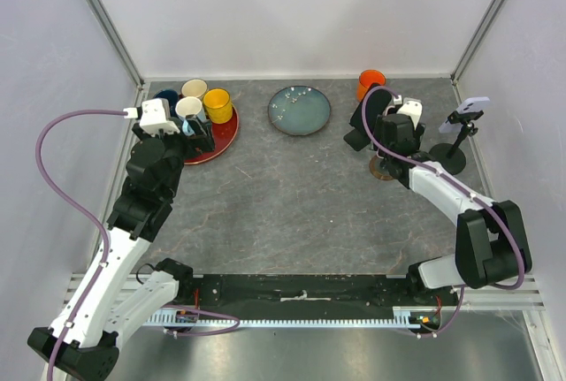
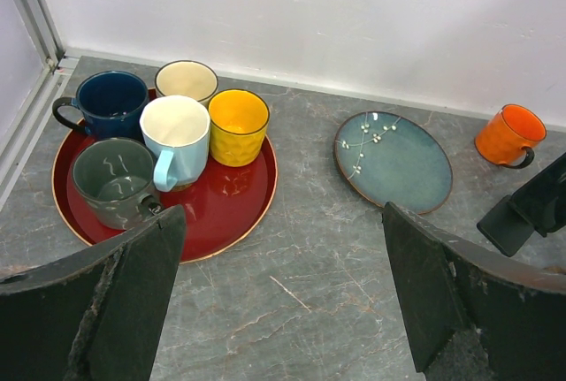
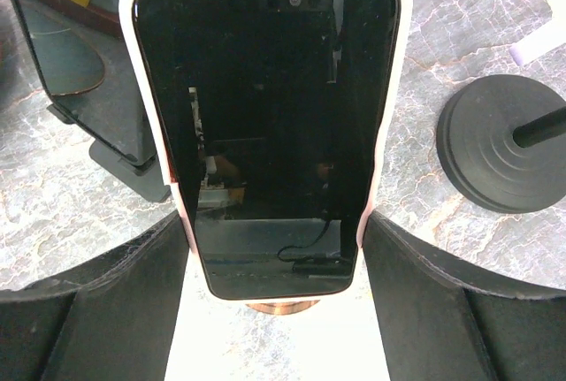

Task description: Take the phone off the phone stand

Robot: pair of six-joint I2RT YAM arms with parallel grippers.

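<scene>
The slim black-screened phone in a white case [image 3: 270,116] stands upright on the phone stand with a copper-coloured round foot [image 3: 283,307], of which only a sliver shows beneath the phone's lower end, on the grey marbled worktop [image 3: 442,10]. The right fingers [image 3: 97,293] pinch the phone low down by its two long edges, with no gap showing on either side. That looks the sound place to hold: the case edges are narrow, stiff and parallel, and probably grip better than the glossy glass, which should not be pressed. The phone reads as a rigid, fairly dense slab, light enough for one arm yet top-heavy when held so low, so it may tip or slide if the squeeze is slack, and the glass could crack in a fall. How the stand cradles it is hidden, so a straight lift along the phone's length seems safest. A dark glossy slab on a black foot [image 3: 80,63] sits just beside it and a black round-footed pole stand [image 3: 500,142] is near the other side. The left fingers [image 2: 106,293] are spread wide, holding nothing, near the round red tray of mugs [image 2: 230,213].
</scene>
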